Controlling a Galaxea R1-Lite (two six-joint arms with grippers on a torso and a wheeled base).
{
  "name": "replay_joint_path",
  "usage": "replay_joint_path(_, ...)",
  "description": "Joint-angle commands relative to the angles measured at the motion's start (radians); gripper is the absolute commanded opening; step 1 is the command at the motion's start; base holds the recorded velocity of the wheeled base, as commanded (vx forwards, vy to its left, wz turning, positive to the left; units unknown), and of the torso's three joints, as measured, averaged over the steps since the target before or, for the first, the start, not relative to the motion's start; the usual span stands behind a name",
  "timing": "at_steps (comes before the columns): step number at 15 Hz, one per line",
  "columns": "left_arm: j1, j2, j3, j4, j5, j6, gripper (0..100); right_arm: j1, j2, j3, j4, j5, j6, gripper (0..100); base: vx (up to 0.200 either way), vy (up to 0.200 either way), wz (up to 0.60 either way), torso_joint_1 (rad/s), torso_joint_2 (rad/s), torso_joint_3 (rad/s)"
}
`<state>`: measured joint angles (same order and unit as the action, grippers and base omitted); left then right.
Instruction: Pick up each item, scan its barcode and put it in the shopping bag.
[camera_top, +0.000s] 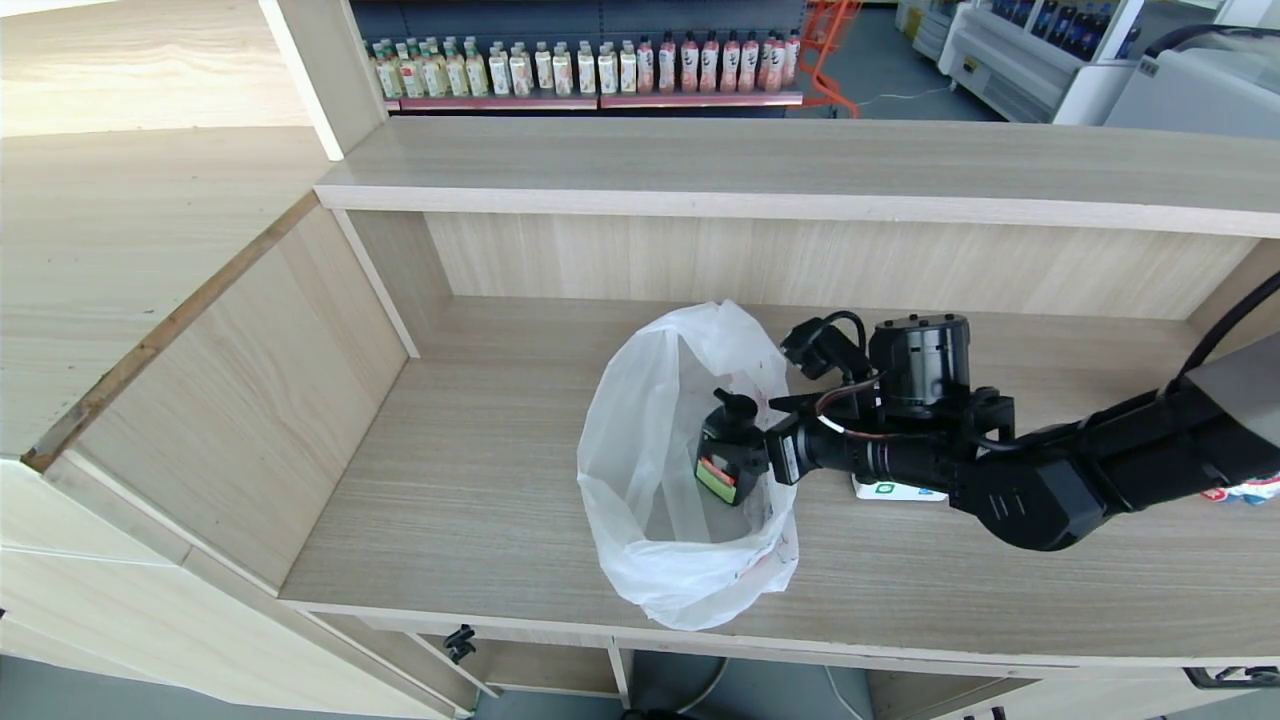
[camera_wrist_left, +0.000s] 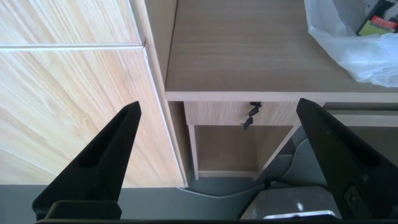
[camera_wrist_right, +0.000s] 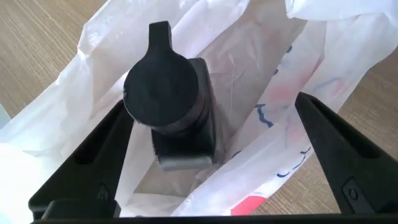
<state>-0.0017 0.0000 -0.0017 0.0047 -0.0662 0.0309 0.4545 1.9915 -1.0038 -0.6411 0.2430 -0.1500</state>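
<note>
The shopping bag (camera_top: 640, 440) was set on the counter (camera_top: 470, 480) near its front edge. A bottle (camera_top: 730, 455) was held inside it, and a white boxy item stood just right of it.

The shopping bag (camera_top: 628, 440) is thin, crinkled, translucent white plastic; the counter (camera_top: 450, 500) shows matt, pale wood grain.

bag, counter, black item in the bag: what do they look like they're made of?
Bag: thin plastic film, translucent white and slightly glossy; it crinkles and the counter shows through it.
Counter: matte pale wood grain, laminate or veneer; cannot tell which.
Item: probably hard moulded plastic, matte black with a rounded cap; the red and green label looks printed.
</note>
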Motion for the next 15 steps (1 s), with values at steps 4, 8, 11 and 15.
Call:
replay_joint_path(4,0.000,0.002,0.000,0.000,0.000,0.000,100,-0.013,-0.200,0.008,0.026,0.016,0.242,100,0.000,0.000,0.00,0.000,0.00,0.000)
replay_joint_path(8,0.000,0.000,0.000,0.000,0.000,0.000,100,-0.128,-0.602,0.053,0.437,0.076,0.483,100,0.000,0.000,0.00,0.000,0.00,0.000)
replay_joint_path(11,0.000,0.002,0.000,0.000,0.000,0.000,100,-0.367,-0.701,0.065,0.667,-0.002,0.191,100,0.000,0.000,0.00,0.000,0.00,0.000)
replay_joint_path(15,0.000,0.002,0.000,0.000,0.000,0.000,100,-0.459,-0.793,0.168,0.666,-0.016,0.217,100,0.000,0.000,0.00,0.000,0.00,0.000)
